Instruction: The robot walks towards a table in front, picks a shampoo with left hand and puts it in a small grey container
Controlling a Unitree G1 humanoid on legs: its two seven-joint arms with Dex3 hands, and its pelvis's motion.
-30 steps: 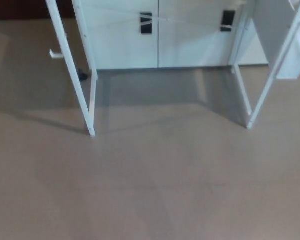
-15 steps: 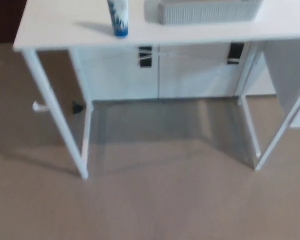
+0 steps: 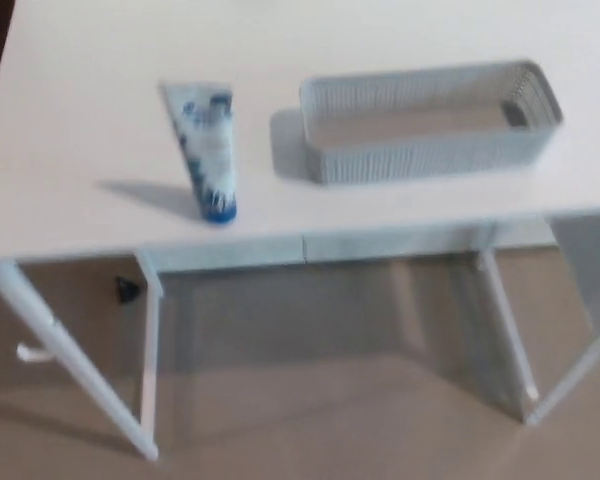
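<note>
White desk [image 3: 80, 190]: one blue-and-white shampoo tube [image 3: 208, 150], standing cap-down, left of the grey container [image 3: 420, 160], apart. Robot hands: out of view, state cannot be told.

The camera has tilted up since earlier, so the desk [image 3: 80, 190], the whole shampoo tube [image 3: 208, 150] and the grey container [image 3: 420, 160] now show.

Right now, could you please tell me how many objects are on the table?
2: the shampoo tube stands upright, front left on the table; the grey container sits to its right. More may lie beyond the frame.
</note>
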